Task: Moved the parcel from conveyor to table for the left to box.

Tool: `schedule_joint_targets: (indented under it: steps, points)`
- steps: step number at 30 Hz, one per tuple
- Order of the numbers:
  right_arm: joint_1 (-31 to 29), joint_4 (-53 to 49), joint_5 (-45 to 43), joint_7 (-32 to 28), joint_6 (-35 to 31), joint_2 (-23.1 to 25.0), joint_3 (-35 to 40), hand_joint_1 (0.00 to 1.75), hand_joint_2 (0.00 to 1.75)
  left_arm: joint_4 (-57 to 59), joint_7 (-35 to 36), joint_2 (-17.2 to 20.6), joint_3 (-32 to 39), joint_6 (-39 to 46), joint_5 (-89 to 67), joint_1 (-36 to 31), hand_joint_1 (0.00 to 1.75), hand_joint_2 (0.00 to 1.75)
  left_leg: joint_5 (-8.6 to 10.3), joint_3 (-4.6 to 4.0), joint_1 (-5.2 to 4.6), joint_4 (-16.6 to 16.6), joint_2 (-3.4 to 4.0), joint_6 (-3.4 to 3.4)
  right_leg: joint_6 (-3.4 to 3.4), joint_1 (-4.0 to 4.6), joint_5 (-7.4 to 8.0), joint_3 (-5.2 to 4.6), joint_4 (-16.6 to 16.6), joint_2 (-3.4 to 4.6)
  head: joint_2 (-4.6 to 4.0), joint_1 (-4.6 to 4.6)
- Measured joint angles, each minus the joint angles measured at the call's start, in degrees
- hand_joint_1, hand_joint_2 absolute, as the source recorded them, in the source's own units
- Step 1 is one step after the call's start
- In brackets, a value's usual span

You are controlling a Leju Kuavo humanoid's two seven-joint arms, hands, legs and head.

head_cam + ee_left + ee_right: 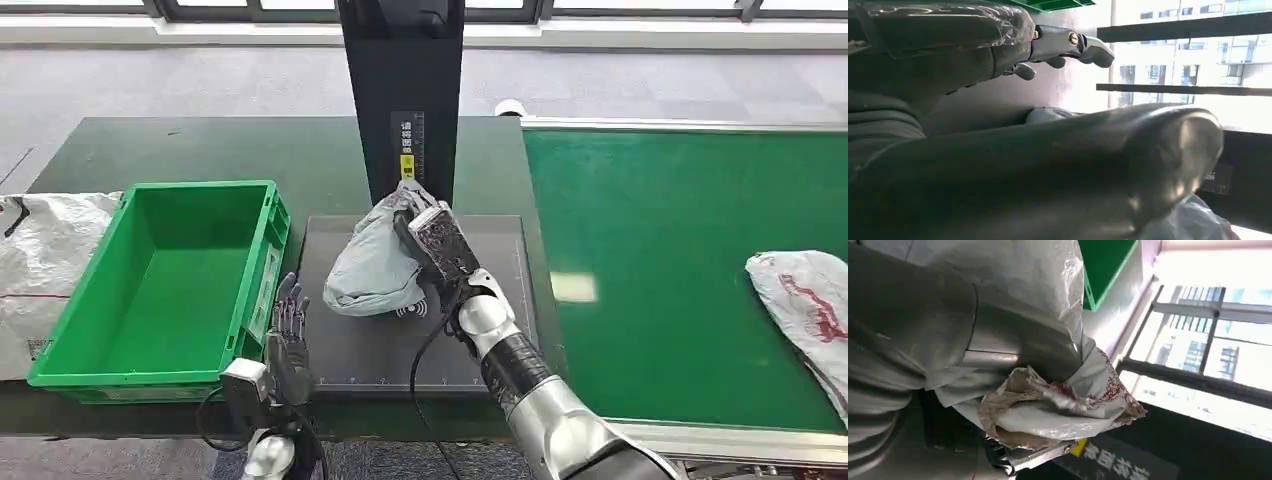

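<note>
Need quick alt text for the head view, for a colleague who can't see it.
The right hand grips a grey parcel on the dark pad. The left hand hovers open beside the empty green crate; another parcel lies on the conveyor.

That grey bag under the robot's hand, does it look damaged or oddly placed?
The grey parcel is crumpled and slumped on the dark scale pad, but no tear or spill shows. The right hand grips its upper edge. It lies beside the green crate, not in it.

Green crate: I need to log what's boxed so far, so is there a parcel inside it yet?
No. The green crate shows only its bare floor, and the grey parcel lies on the dark pad under the right hand.
</note>
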Motion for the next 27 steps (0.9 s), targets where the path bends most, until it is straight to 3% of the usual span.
schedule_joint_targets:
  steps: [1, 4, 5, 7, 8, 20, 25, 26, 27]
  points:
    - [0.0, 0.2, -3.5, 1.0, 0.8, 0.1, 1.3, 1.55, 1.75, 0.1, 0.0, 0.0, 0.0, 0.2, 0.2, -0.2, 0.0, 0.0, 0.0, 0.0, 0.0, 0.0, 0.0, 0.0, 0.0, 0.0, 0.0, 0.0, 0.0, 0.0, 0.0, -0.02]
    - [0.1, 0.7, -14.3, 1.8, 0.1, 0.2, 7.7, 1.55, 1.75, 0.3, 0.0, 0.0, 0.0, 0.5, 0.3, -0.7, 0.0, 0.0, 0.0, 0.0, 0.01, 0.0, 0.02, 0.0, -0.01, 0.01, 0.0, -0.03, 0.0, 0.02, 0.0, -0.02]
    - [0.0, 0.9, -15.4, 1.7, -2.5, 0.2, 9.8, 0.24, 1.75, 0.3, 0.0, 0.0, -0.1, 0.5, 0.3, -0.7, 0.0, 0.0, 0.0, 0.0, 0.01, 0.0, 0.02, 0.0, -0.01, 0.01, 0.0, -0.03, 0.0, 0.02, 0.0, -0.02]
    - [-0.2, 2.5, -15.0, 1.0, -7.3, 0.2, 13.5, 0.24, 1.75, 0.3, 0.0, 0.1, -0.2, 0.4, 0.3, -1.1, 0.0, 0.0, 0.0, 0.0, 0.01, 0.0, -0.01, 0.0, -0.01, 0.02, 0.0, -0.02, 0.0, -0.02, 0.0, -0.02]
    - [-0.2, 3.4, -14.8, 0.5, -8.0, 0.2, 14.4, 0.0, 1.75, 0.3, 0.0, 0.1, -0.2, 0.4, 0.3, -1.4, 0.0, 0.0, 0.0, 0.0, 0.01, 0.0, -0.04, 0.0, -0.01, 0.02, 0.0, 0.0, 0.0, -0.04, 0.0, -0.02]
    - [0.7, 7.7, -4.6, 4.9, -16.4, -1.2, 18.1, 0.0, 1.75, 0.1, 0.0, 0.2, -0.2, 2.1, -1.1, -2.1, 0.0, 0.0, 0.0, 0.02, 0.0, 0.0, -0.02, 0.0, -0.02, 0.01, 0.05, 0.03, 0.0, -0.02, 0.0, -0.02]
    - [4.7, 6.6, 2.5, 5.2, -15.9, -3.3, 18.9, 0.0, 1.75, -2.0, 0.0, 0.4, -0.2, 2.8, -1.7, -1.6, 0.0, 0.0, 0.0, 0.0, 0.01, 0.0, -0.06, 0.0, -0.03, 0.02, 0.04, 0.04, 0.0, -0.04, 0.0, -0.02]
    - [6.1, 4.9, 4.7, 5.6, -15.8, -4.3, 18.7, 0.0, 0.0, -2.6, 0.0, 0.5, -0.2, 2.9, -2.1, -1.3, 0.0, 0.0, -0.01, 0.01, 0.01, 0.0, -0.1, 0.0, -0.03, 0.02, 0.03, 0.08, 0.0, -0.06, 0.0, -0.02]
    - [8.5, 2.3, 8.0, 6.8, -15.5, -5.4, 18.2, 0.0, 0.0, -3.5, 0.0, 0.6, -0.2, 2.9, -2.8, -0.8, 0.0, 0.0, -0.02, 0.03, 0.01, 0.0, -0.15, 0.0, -0.03, 0.01, -0.01, 0.12, 0.0, -0.09, 0.0, -0.02]
